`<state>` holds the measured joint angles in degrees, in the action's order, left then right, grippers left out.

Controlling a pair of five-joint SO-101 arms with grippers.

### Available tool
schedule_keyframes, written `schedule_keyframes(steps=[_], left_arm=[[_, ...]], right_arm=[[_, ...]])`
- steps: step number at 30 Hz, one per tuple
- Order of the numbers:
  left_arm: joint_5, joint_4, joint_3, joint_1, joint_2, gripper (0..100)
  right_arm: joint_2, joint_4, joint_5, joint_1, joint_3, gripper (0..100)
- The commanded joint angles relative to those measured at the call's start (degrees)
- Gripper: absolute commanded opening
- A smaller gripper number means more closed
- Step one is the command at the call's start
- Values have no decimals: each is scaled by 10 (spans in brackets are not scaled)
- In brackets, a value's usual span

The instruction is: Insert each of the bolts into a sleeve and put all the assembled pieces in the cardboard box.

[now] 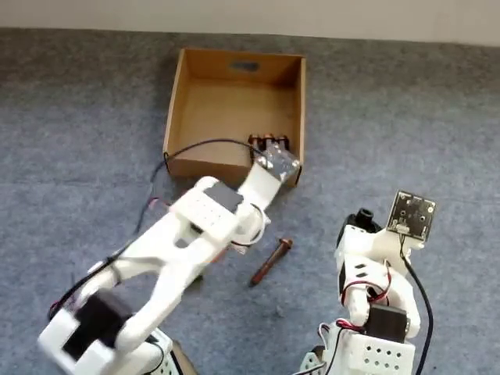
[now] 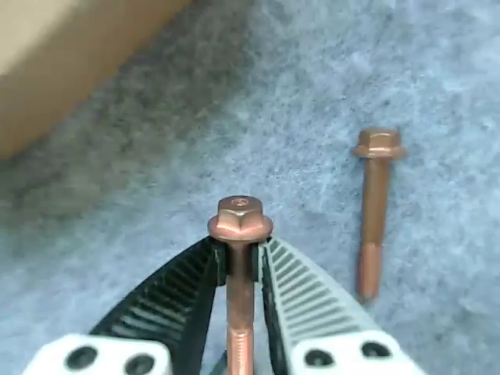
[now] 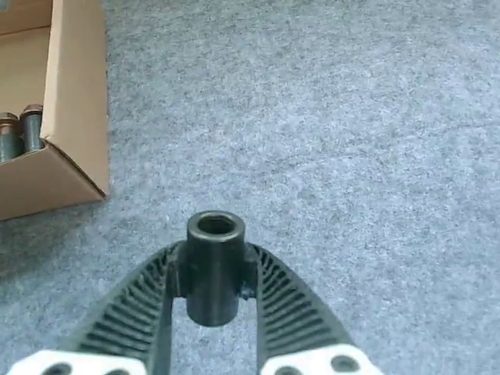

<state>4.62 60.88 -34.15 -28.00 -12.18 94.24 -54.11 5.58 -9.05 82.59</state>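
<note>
Left end effector (image 2: 241, 244) is clenching a bolt (image 2: 240, 220); right end effector (image 3: 212, 254) is grasping a sleeve (image 3: 214, 277). A second bolt (image 1: 271, 262) is lying on the worktop (image 1: 406, 117) at 6 o'clock from the cardboard box (image 1: 178, 101).

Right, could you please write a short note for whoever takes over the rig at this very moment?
Left gripper: shut on a bolt, near the box.
Right gripper: shut on a sleeve, over the carpet.
Second bolt: lying loose on the carpet between the arms.
Done: some assembled pieces lie in the box's near right corner.
Left: put the held bolt into the held sleeve and box it, then deal with the second bolt.
</note>
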Motion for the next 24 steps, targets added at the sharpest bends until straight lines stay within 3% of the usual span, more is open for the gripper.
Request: schedule_keyframes(steps=[1,9,16,24], left_arm=[[37,48,15,44,-104,10],[25,54,-37,196,-208,10],[25,-37,-161,240,-210,10],[24,-37,-169,243,-208,10]], right_arm=[[6,7,4,-3,0,6],[6,7,4,44,0,6],[6,8,4,58,11,6],[6,8,4,58,12,6]])
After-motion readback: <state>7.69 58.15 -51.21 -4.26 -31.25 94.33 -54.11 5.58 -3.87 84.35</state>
